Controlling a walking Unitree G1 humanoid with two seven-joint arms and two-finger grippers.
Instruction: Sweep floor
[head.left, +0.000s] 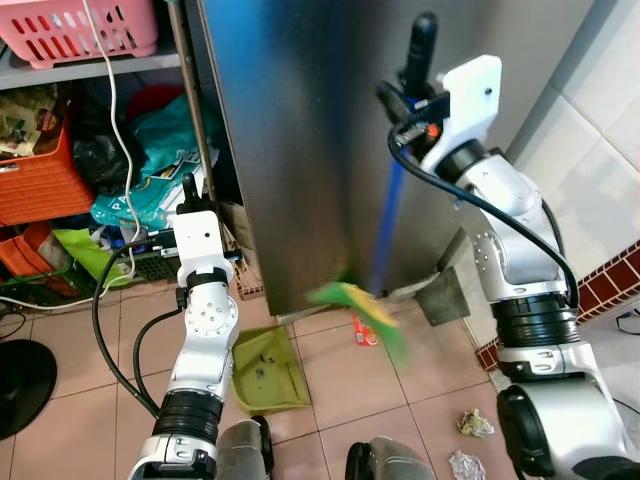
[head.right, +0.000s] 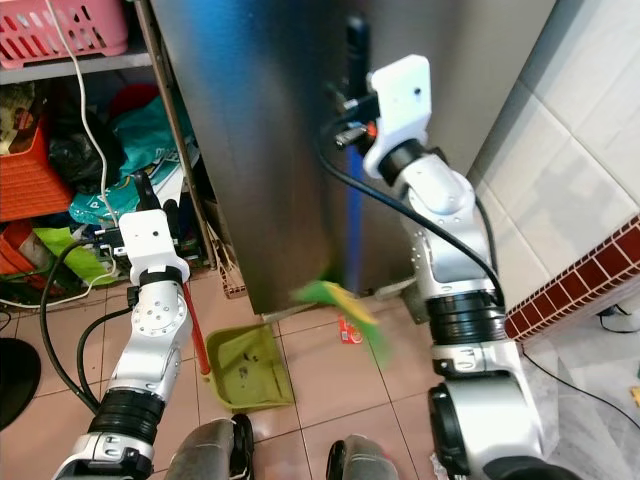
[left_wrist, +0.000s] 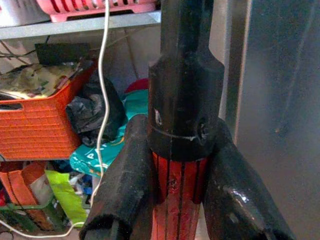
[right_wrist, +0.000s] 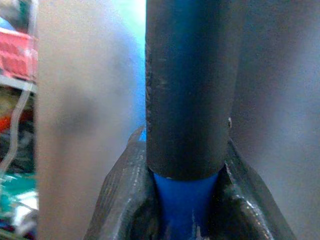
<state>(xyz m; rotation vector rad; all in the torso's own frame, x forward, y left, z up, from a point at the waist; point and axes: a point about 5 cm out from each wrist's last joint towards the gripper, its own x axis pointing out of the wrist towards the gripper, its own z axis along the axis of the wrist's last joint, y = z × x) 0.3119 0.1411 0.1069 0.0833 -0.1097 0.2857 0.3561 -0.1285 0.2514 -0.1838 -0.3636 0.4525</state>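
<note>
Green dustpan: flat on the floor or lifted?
Flat. The green dustpan lies on the tiles, its red handle clamped upright in the left gripper.

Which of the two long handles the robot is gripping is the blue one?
The broom handle in the right gripper, blue with a black grip. The left gripper holds the dustpan's red handle.

The broom (head.left: 388, 215) has a blue shaft capped with a black grip, and its bristles blur green and yellow. The dustpan (head.left: 268, 372) is olive green, on a red handle (left_wrist: 177, 200) ribbed with thin black lines and topped in black. Both grippers have black fingers (left_wrist: 122, 187) on silver-and-white arms. The floor (head.left: 350, 400) is salmon-pink tile. The cabinet (head.left: 300, 130) is dull brushed steel. On the shelves sit a pink basket (head.left: 80, 28) and an orange crate (head.left: 40, 180). The wall (head.left: 600, 130) is white tile above red brick pattern.
</note>
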